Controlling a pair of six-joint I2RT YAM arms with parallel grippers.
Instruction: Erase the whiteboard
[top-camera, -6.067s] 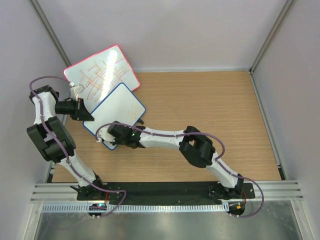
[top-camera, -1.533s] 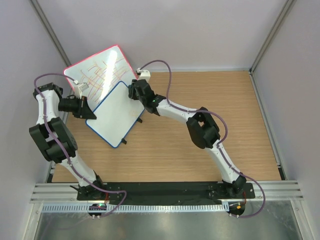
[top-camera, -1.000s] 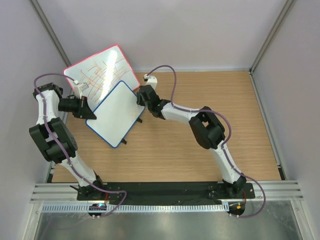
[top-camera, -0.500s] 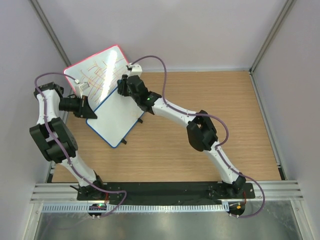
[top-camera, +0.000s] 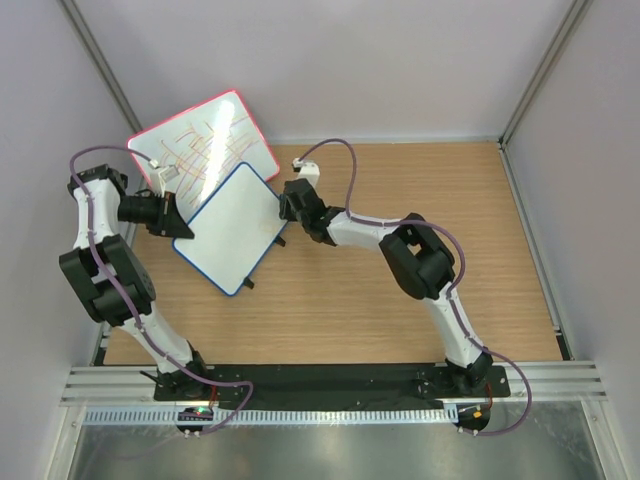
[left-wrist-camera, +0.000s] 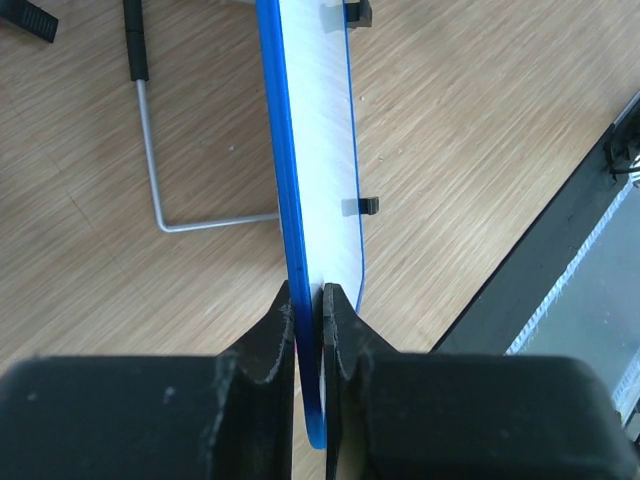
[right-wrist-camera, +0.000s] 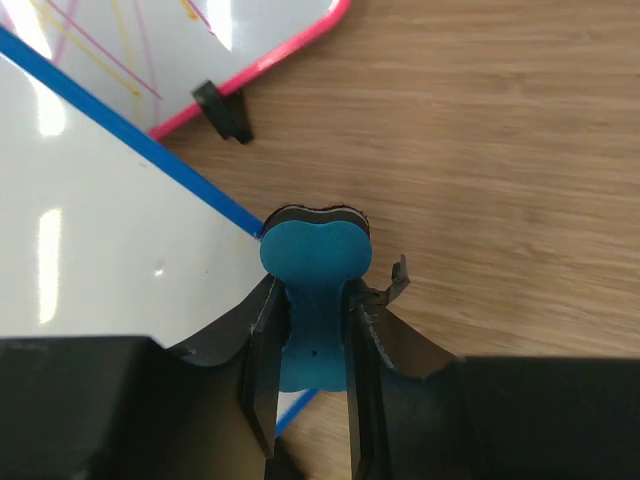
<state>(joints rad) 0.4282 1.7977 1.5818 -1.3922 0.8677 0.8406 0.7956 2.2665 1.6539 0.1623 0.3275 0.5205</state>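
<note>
Two hands are gripping things here. The left hand, its black ribbed fingers pressed nearly together, is pinching the thin blue rim of the whiteboard at the board's left edge. The right hand is pinching a blue eraser between its black fingers. The eraser is smooth, matte plastic with a narrow waist and a rounded, lobed head. A dark pad is showing along the head's far side. The head is sitting right at the board's blue rim, on the board's right side.

The whiteboard is rectangular with rounded corners and a glossy white face. It is catching soft glare and looking clean in all views. It is sitting at the far left of the counter, turned diagonally. From the left wrist it is appearing edge-on, with a small black clip jutting from its frame.

A bent metal wire stand with a black tip is lying on the light wood-grain counter just beside the board. A larger red-framed board, covered in yellow and pink scribbles, is sitting behind the whiteboard. Its near edge is meeting the whiteboard's far corner.
</note>
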